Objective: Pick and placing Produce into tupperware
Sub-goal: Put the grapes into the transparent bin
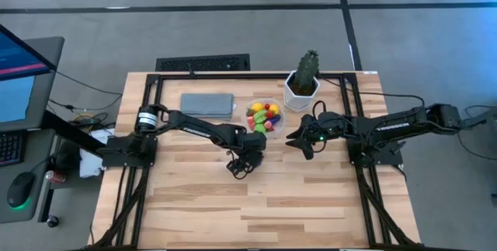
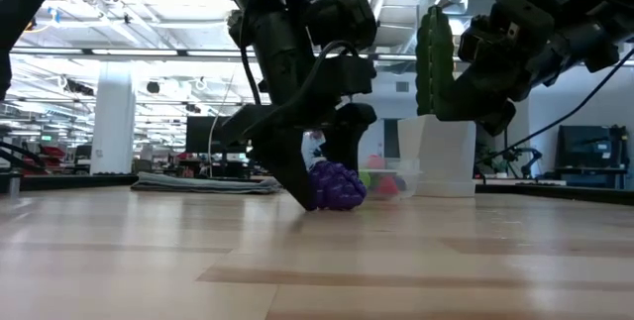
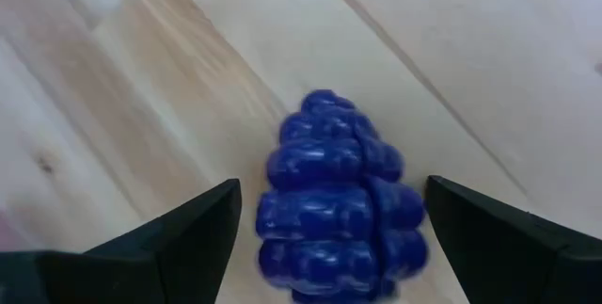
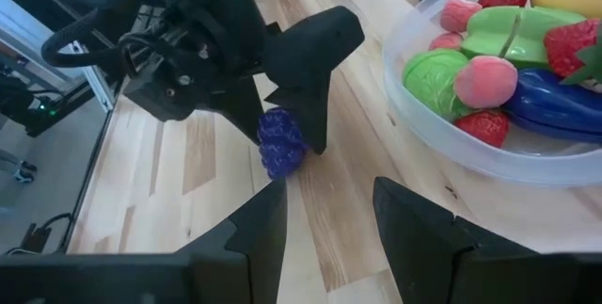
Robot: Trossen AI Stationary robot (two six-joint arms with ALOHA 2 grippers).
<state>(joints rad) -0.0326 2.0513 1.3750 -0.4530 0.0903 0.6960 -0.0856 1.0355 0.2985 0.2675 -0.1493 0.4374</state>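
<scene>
Produce, progress: most pieces already lie in the tupperware [image 1: 265, 116]; judged near complete, since the only piece visible outside it is the purple grape cluster [image 2: 337, 185].
Table [image 1: 256, 204]: bare wood near the tupperware apart from the grape cluster.
Tupperware: round and clear, between the grey cloth [image 1: 208, 105] and the cactus pot [image 1: 300, 89]; holds yellow, green, red, pink and purple pieces.
Left tool [image 1: 243, 164]: fingers spread wide, lowered to either side of the grape cluster, not yet closed on it.
Right tool [image 1: 301, 139]: jaws narrow, nothing between them, waiting beside the tupperware.
Grape cluster: lying on the table near the tupperware, on the side away from the cactus pot.
Grape cluster, axis: long axis flat along the table, running down the gap between the left tool's fingers, tapered end pointing away from the wrist.
</scene>
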